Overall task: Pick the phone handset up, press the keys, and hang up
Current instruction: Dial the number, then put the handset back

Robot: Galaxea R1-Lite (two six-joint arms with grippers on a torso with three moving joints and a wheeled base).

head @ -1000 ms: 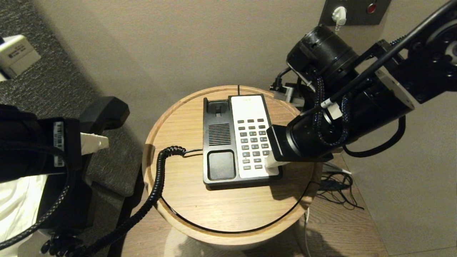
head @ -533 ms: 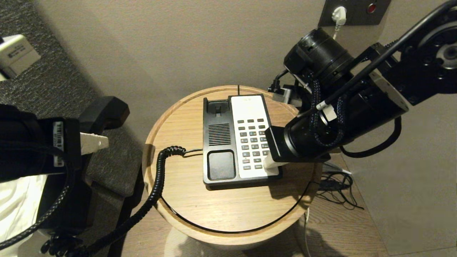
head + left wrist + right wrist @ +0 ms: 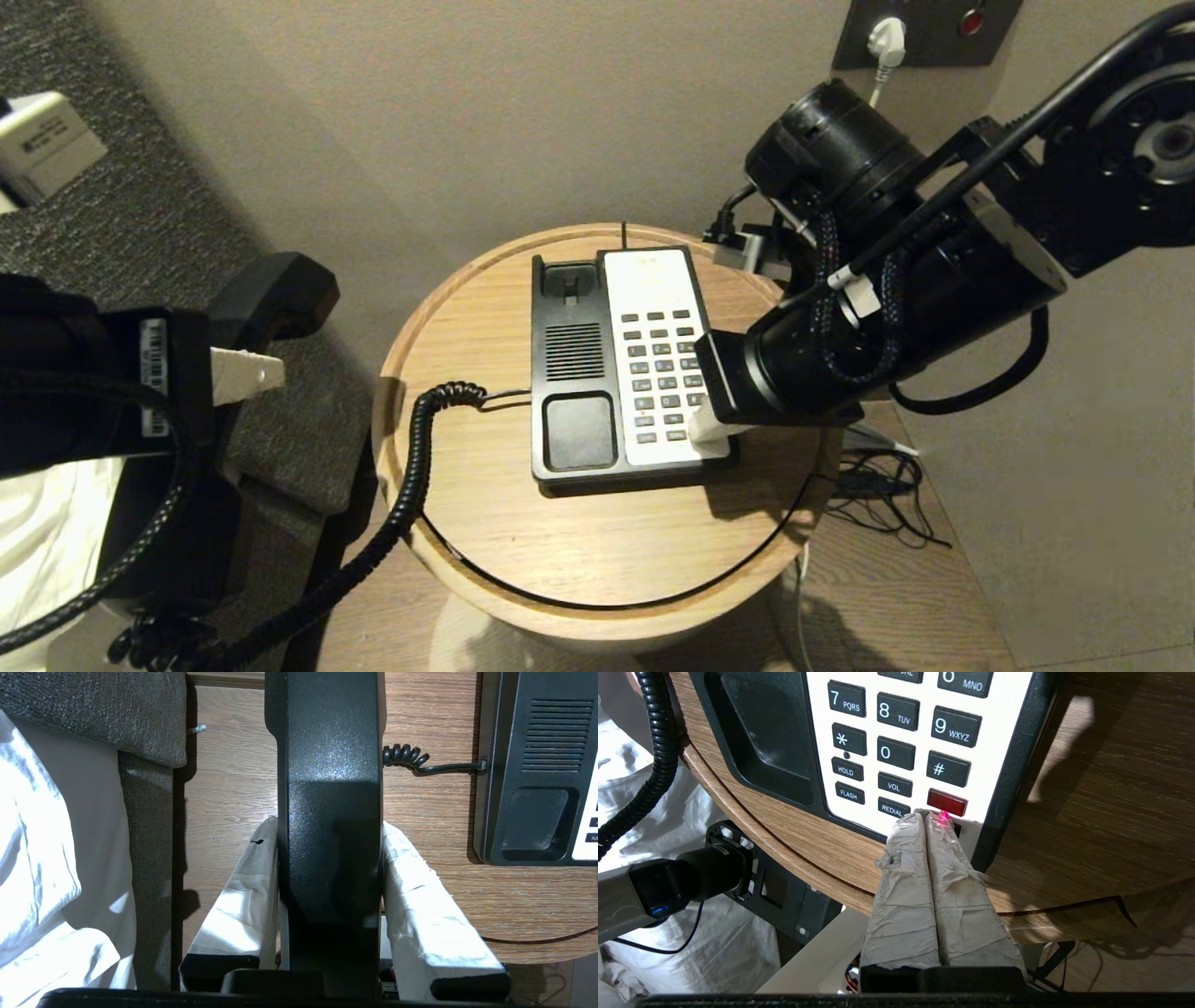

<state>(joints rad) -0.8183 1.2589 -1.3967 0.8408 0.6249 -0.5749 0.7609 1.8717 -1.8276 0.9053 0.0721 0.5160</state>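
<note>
— Right arm has eased a touch to the left since a second ago; nothing else has shifted, and the long black plastic phone handset hangs where it did, off the left edge of the round pale wooden tabletop, above the wooden floor.

— What does the wrist camera add? From the head view I cannot make out the right gripper's tips.

— Its tape-wrapped fingers are pressed together, tips at the bottom edge of the black-and-white phone base, just below the red rectangular key; a red glow falls on one tip; whether they touch the key I cannot tell.

— And the left gripper?

— Clamped on the handset's middle, one white padded finger on each side; the head view hides that grip behind the arm.

— Surroundings?

— Beige wall behind, a dark wall plate with a white plug at top right; loose cables on the floor right of the table; white cloth at lower left.

— Handset's axis?

— It runs roughly parallel to the base's long side, one bulbous end toward the wall; the black coiled cord loops from the base's left side across the tabletop and down off its edge.
</note>
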